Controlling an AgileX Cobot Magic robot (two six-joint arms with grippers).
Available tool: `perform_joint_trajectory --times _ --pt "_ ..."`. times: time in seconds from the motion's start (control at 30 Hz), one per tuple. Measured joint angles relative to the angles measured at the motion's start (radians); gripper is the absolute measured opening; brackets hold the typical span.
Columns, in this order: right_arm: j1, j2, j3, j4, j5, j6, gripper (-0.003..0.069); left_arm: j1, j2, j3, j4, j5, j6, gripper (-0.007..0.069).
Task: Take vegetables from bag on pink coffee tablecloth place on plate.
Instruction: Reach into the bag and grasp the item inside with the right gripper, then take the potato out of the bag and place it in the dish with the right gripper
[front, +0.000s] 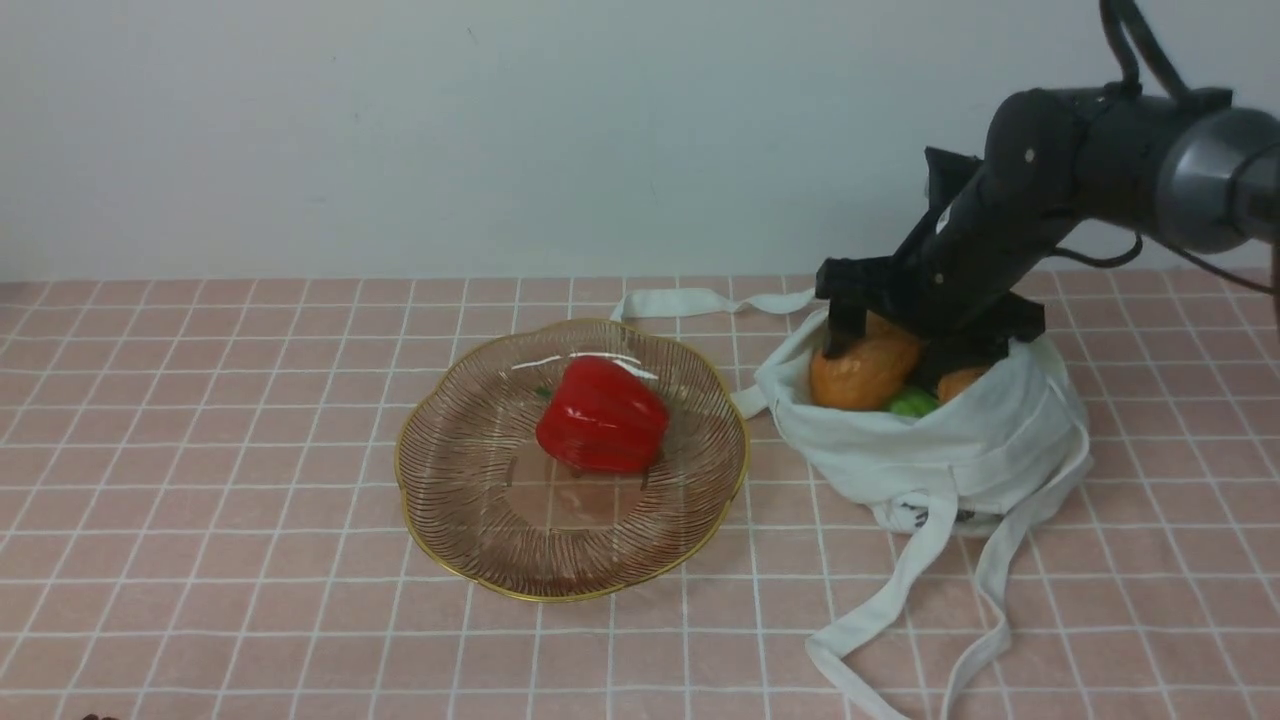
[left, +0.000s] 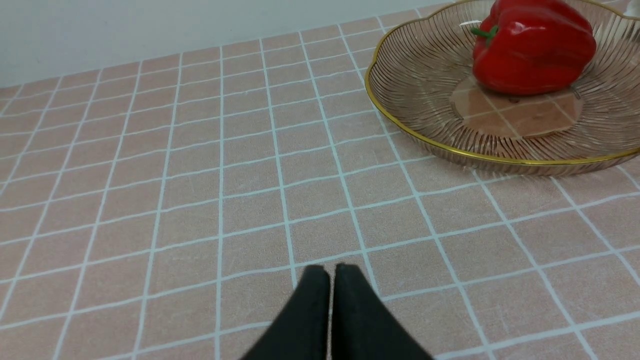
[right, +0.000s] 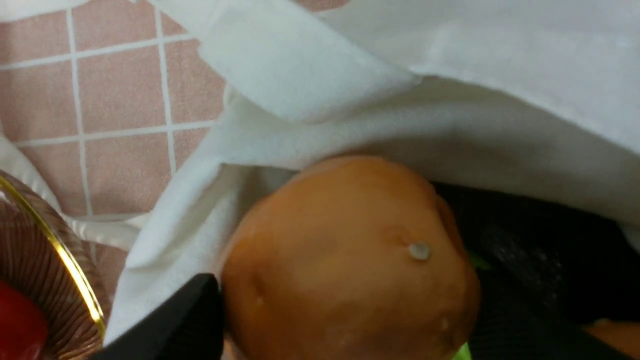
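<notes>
The white bag (front: 960, 450) lies open on the pink tablecloth (front: 250, 450) at the right. In its mouth are the orange-brown potato (front: 862, 372), a smaller orange vegetable (front: 962, 380) and a green piece (front: 912, 403). The purple piece does not show clearly. My right gripper (front: 885, 370) reaches into the bag, its jaws still open on either side of the potato (right: 345, 260); one black finger (right: 190, 320) touches it. The plate (front: 470, 520) stands left of the bag. My left gripper (left: 331, 272) is shut and empty, held above the cloth well away from the plate's rim (left: 425, 135).
A red bell pepper (front: 602, 415) lies on the plate, and shows in the left wrist view (left: 532, 47). The bag's long straps (front: 900, 600) trail toward the front edge and one strap (front: 690, 300) lies behind the plate. A pale wall stands behind the table.
</notes>
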Motion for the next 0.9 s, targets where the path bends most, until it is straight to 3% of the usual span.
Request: perform_joint_trajectory --times 0.43,0.57,0.73,0.9 --pt "-0.053 -0.228 0.000 -0.032 0.175 -0.050 0.0531 0.000 0.000 0.000 0.000 0.000 0.000 -0.0005" --pt "-0.039 -0.334 -0.003 0.030 0.173 -0.063 0.0531 0.000 0.000 0.000 0.000 0.000 0.000 -0.0005" --pt "0.103 -0.316 -0.004 0.126 0.098 -0.173 0.0531 0.000 0.000 0.000 0.000 0.000 0.000 -0.0005" --pt "0.286 -0.189 -0.001 0.125 -0.021 -0.254 0.0531 0.000 0.000 0.000 0.000 0.000 0.000 -0.0005"
